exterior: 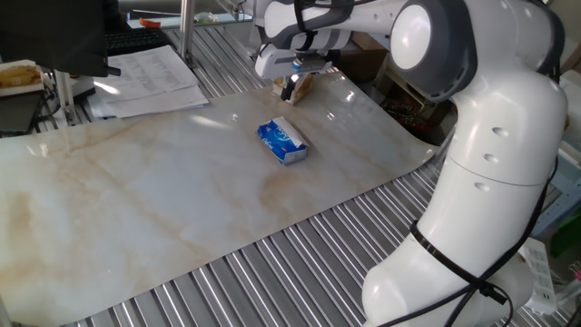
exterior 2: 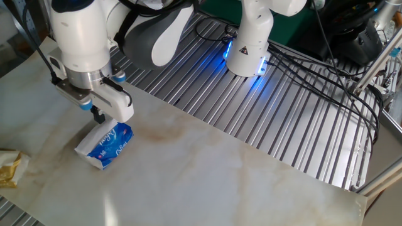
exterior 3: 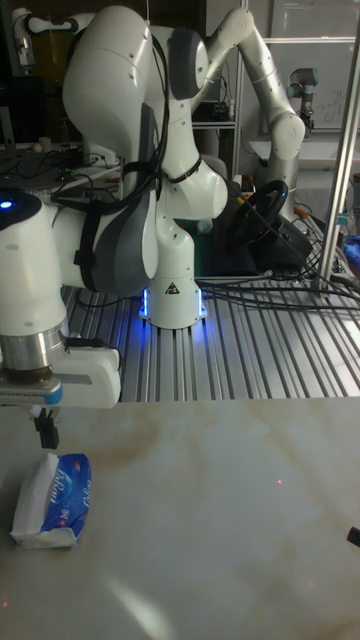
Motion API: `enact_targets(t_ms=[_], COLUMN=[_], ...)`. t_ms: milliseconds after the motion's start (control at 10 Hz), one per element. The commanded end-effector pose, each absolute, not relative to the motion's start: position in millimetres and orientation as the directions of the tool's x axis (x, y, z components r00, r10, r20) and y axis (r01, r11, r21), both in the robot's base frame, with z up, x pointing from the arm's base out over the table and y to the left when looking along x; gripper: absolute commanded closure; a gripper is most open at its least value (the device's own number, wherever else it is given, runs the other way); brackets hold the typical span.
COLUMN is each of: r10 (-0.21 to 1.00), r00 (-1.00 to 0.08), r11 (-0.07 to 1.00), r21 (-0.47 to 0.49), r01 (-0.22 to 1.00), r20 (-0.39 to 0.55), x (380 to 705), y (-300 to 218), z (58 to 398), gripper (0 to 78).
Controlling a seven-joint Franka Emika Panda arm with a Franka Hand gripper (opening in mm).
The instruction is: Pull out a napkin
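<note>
A blue-and-white tissue pack [exterior: 283, 141] [exterior 2: 105, 144] [exterior 3: 55, 500] lies flat on the marble-patterned mat [exterior: 136, 200]. My gripper [exterior: 289, 88] [exterior 2: 98, 116] [exterior 3: 46, 432] hangs above the mat just beyond the pack's far end, not touching it. Its dark fingers stand close together and look shut, with nothing between them. No loose napkin shows; the napkin is hidden in the pack.
A gold-and-white packet lies on the mat well behind the gripper. Printed paper sheets [exterior: 150, 77] rest at the back left. The ribbed metal table [exterior 2: 295, 125] carries the robot base [exterior 2: 248, 44] and cables [exterior 2: 326, 69].
</note>
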State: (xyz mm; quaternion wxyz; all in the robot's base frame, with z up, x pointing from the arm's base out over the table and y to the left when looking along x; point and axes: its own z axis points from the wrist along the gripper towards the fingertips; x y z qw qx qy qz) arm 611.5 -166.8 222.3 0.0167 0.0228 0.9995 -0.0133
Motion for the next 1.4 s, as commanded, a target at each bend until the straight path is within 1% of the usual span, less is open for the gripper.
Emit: enact_targets(t_ms=[100, 700, 900, 1100, 1400], r10=[0.046, 0.071, 0.094, 0.137, 0.115], r00=[-0.998, -0.997, -0.995, -0.990, -0.993], r11=[0.999, 0.996, 0.993, 0.985, 0.989], r21=[-0.026, -0.043, -0.063, -0.103, -0.095], r01=[0.047, 0.072, 0.095, 0.139, 0.118], r20=[-0.039, -0.031, -0.027, -0.029, -0.031], x=[614.9, 614.8, 614.8, 614.8, 614.8], y=[-169.4, -169.3, -169.3, -169.3, -169.3], z=[225.6, 225.7, 225.7, 225.7, 225.7], gripper=[77.6, 77.6, 77.6, 77.6, 77.6])
